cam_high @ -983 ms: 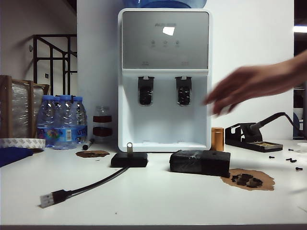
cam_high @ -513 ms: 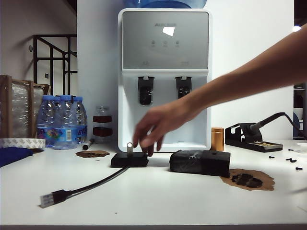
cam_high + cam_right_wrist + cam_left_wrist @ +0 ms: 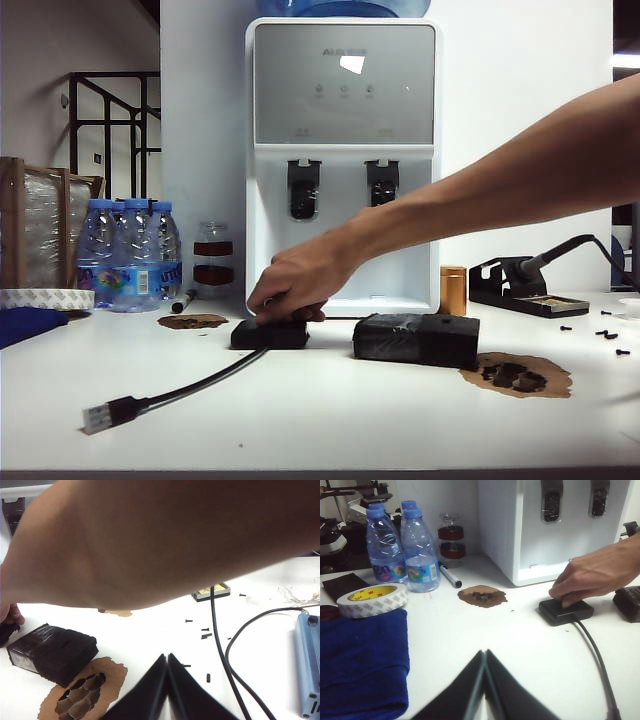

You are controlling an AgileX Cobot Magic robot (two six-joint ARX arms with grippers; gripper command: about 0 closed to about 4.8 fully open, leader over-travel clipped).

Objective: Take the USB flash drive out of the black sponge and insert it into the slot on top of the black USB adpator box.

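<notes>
The black USB adpator box (image 3: 270,335) lies on the white table in front of the water dispenser, its cable running to a silver plug (image 3: 97,417). A person's hand (image 3: 295,285) rests on top of the box (image 3: 566,612) and hides the USB flash drive. The black sponge (image 3: 417,340) sits just right of the box, and it also shows in the right wrist view (image 3: 52,652). My left gripper (image 3: 485,652) is shut and empty, well short of the box. My right gripper (image 3: 167,656) is shut and empty, well short of the sponge. Neither gripper shows in the exterior view.
A water dispenser (image 3: 343,160) stands behind the box. Bottles (image 3: 402,550), a tape roll (image 3: 372,600) and a blue cloth (image 3: 362,665) are on the left. A soldering stand (image 3: 525,285), loose screws (image 3: 205,632), cables (image 3: 220,645) and a blue box (image 3: 307,665) are on the right.
The person's hand came in from the right and settled on the adaptor box, covering the flash drive that stood upright in its top. Both grippers stayed still.
</notes>
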